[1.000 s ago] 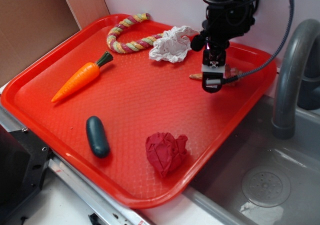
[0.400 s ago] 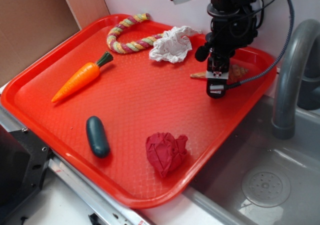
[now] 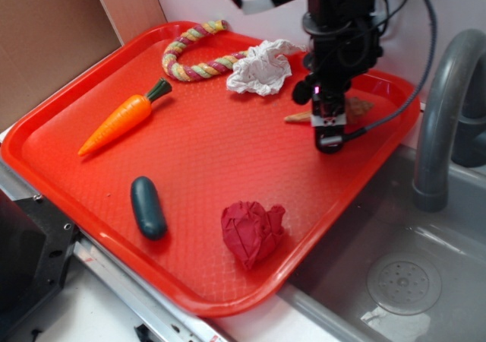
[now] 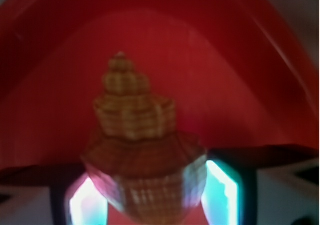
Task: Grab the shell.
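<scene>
My gripper (image 3: 329,133) sits low on the red tray (image 3: 228,152), fingers narrowly bracketing the shell (image 4: 142,155), contact not clearly visible.

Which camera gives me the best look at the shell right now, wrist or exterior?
The wrist view: the shell fills the frame, its knobby spiral sitting between the gripper fingers, though blurred. In the exterior view the arm hides most of it; only the pointed tip and a bit of the wide end show.
</scene>
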